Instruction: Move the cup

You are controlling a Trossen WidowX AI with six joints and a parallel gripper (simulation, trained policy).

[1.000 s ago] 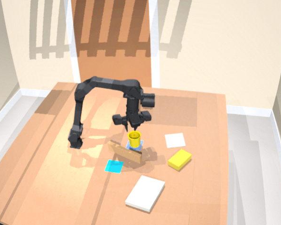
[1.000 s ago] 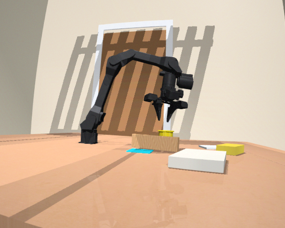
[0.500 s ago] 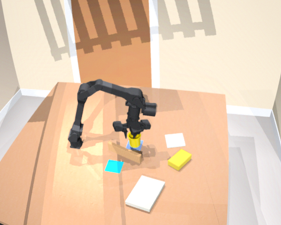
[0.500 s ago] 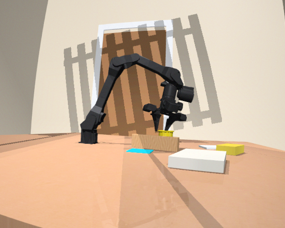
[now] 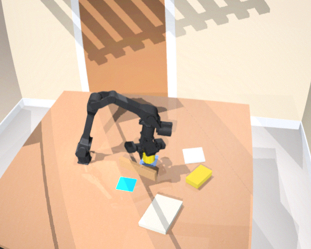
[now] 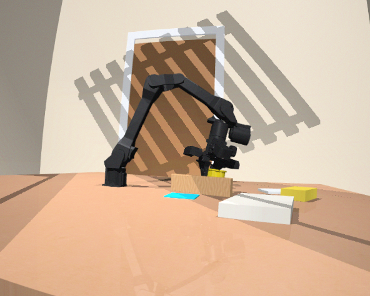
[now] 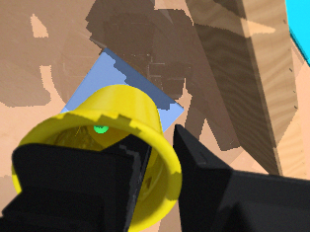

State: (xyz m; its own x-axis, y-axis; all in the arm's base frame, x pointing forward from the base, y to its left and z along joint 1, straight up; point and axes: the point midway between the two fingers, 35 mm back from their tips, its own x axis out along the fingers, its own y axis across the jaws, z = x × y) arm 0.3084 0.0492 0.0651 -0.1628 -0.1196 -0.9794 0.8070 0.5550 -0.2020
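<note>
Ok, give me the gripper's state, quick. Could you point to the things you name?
Gripper (image 5: 148,151) (image 6: 209,171) (image 7: 164,127): jaws straddle one wall of the yellow cup (image 5: 148,158) (image 6: 217,173) (image 7: 123,102); whether shut on it cannot be told.

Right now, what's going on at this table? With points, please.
A black robot arm's gripper (image 5: 149,152) (image 6: 211,172) (image 7: 164,127) straddles the wall of a yellow cup (image 5: 148,158) (image 6: 216,173) (image 7: 123,102), one finger inside and one outside. Whether it grips firmly, I can't tell. The cup is over a flat blue pad (image 5: 156,160) (image 7: 91,82), beside an upright wooden board (image 5: 138,169) (image 6: 201,185) (image 7: 269,82). A green marble (image 7: 101,128) shows inside.
</note>
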